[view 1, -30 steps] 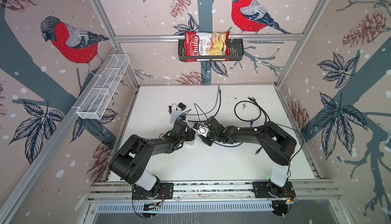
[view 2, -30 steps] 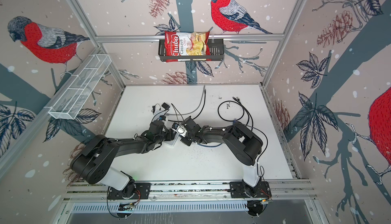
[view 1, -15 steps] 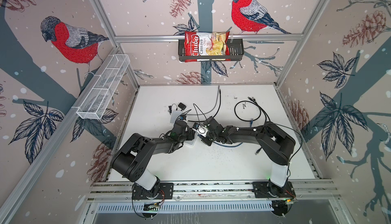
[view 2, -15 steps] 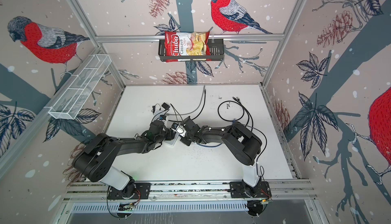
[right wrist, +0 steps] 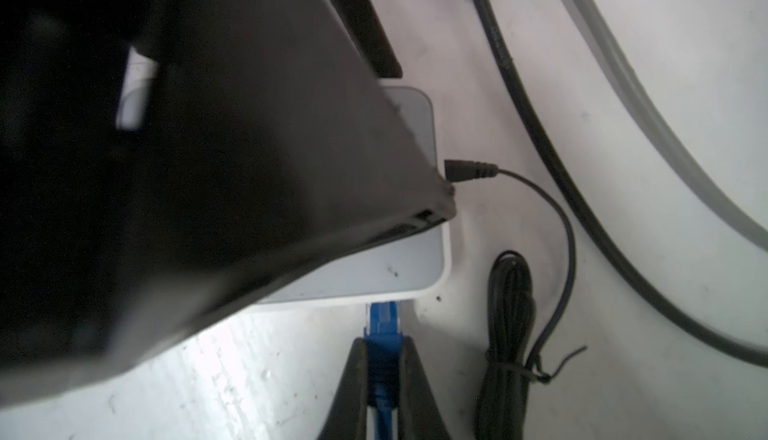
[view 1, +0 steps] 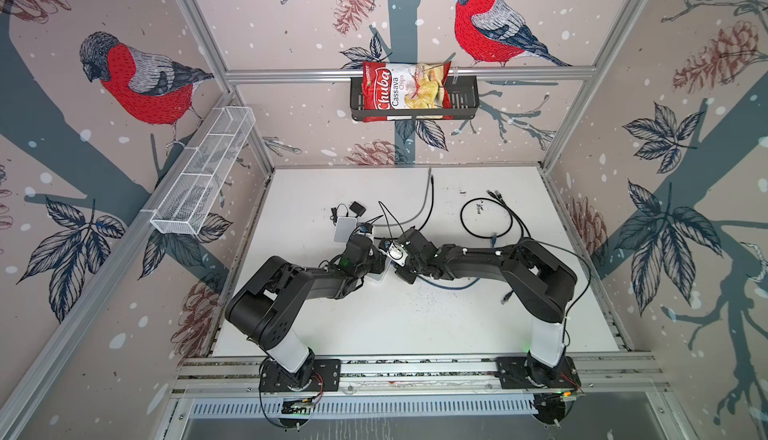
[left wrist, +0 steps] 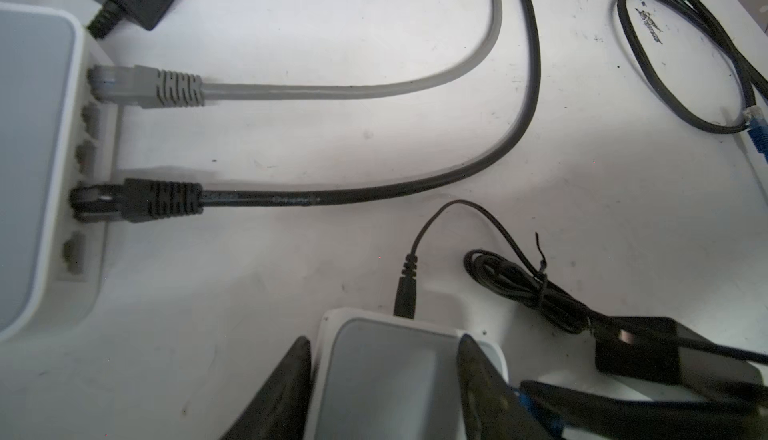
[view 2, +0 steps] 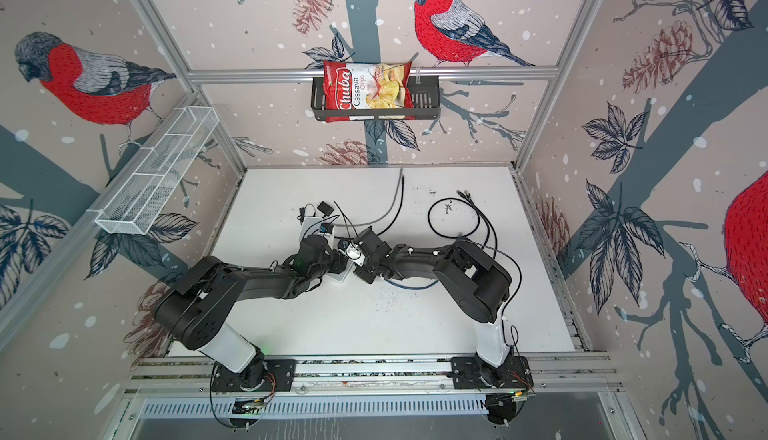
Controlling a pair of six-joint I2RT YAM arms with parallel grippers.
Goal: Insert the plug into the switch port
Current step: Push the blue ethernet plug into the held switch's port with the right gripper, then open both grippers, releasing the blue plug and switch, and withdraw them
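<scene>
Right wrist, right fingers (right wrist: 351, 379) still pinch blue plug (right wrist: 382, 325) at switch (right wrist: 415, 267).

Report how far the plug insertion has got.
Done: right pincer is shut on the blue plug, and left pincer clamps the switch. In hand: the plug's nose meets the switch's edge. Left: push it home; most of its body shows outside, so seating looks unfinished.

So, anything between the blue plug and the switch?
Nothing visible. The blue plug, gripped by the right pincer, meets the edge of the white switch; the left pincer is over the switch's top, not ahead of the plug.
</scene>
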